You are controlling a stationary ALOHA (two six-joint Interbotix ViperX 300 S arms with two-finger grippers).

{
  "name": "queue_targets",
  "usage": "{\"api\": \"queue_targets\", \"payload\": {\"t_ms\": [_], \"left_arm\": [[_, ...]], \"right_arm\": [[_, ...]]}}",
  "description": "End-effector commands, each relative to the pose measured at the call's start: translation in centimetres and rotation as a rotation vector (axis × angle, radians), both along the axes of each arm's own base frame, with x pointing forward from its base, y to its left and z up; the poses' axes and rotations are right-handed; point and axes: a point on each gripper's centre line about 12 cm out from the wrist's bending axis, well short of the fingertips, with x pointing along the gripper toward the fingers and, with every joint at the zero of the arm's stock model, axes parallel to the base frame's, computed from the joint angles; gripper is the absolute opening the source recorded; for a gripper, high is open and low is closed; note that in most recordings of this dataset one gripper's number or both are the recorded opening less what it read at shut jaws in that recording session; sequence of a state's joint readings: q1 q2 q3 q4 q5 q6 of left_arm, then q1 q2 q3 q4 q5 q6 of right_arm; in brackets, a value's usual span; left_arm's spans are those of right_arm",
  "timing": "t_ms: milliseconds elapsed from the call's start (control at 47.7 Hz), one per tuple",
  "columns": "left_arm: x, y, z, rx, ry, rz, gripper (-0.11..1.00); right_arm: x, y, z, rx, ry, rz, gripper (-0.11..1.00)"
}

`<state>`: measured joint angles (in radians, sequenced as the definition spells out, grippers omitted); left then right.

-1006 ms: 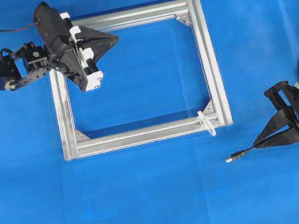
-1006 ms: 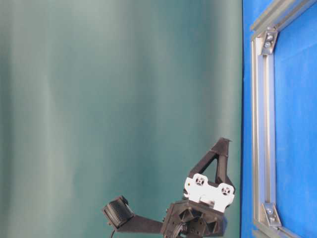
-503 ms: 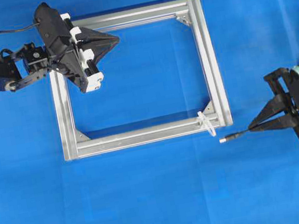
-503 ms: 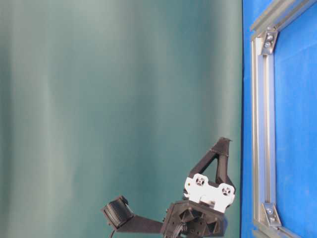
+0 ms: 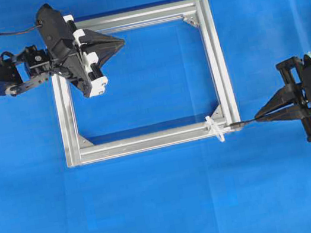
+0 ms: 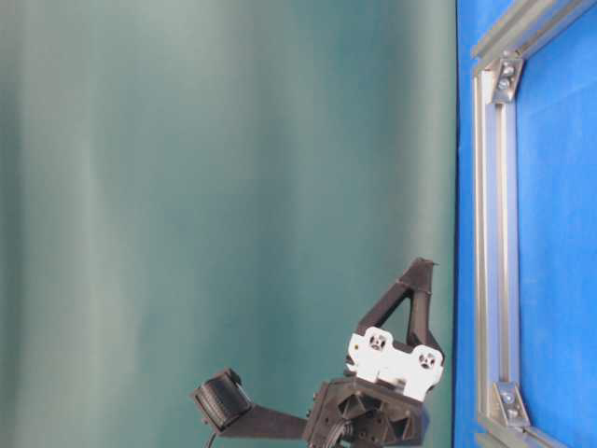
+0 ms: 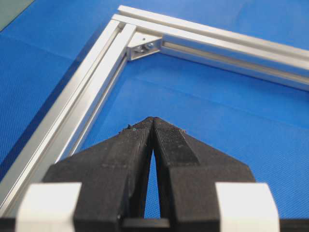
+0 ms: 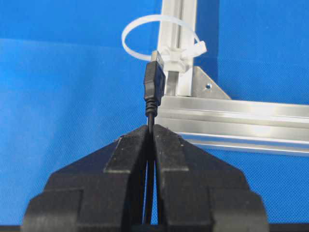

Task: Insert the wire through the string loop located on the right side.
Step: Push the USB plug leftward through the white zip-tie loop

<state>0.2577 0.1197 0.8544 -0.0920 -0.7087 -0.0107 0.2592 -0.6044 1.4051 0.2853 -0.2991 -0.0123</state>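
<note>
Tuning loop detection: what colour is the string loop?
Translucent white loop, clearest in the right wrist view.

- One rectangular silver aluminium frame (image 5: 212,64), built of four bars.
- Three silver corner brackets visible inside it, the first (image 5: 191,20) at one corner; the fourth corner is hidden.
- One whitish translucent string loop (image 8: 159,41).
- One thin black wire with a plug tip (image 8: 154,87).
- Two black robot grippers: left (image 5: 118,40), right (image 5: 259,116).
- One blue cloth table cover (image 5: 172,210).
</note>
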Motion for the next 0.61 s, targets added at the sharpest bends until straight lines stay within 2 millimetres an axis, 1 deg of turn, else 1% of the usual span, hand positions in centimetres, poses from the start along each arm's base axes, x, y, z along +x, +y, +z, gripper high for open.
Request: {"api": "queue_targets", "payload": {"t_ms": [0,587], "left_arm": [[0.21,-0.07,1.49,0.014,-0.046,-0.004,0.00],[0.22,-0.13,1.49,0.014,-0.046,-0.005,0.00]], "right_arm": [[0.29,-0.08,0.42,0.001,-0.023,-0.007,-0.03],[0.34,-0.13,0.50,0.001,-0.030,-0.010,-0.03]]}}
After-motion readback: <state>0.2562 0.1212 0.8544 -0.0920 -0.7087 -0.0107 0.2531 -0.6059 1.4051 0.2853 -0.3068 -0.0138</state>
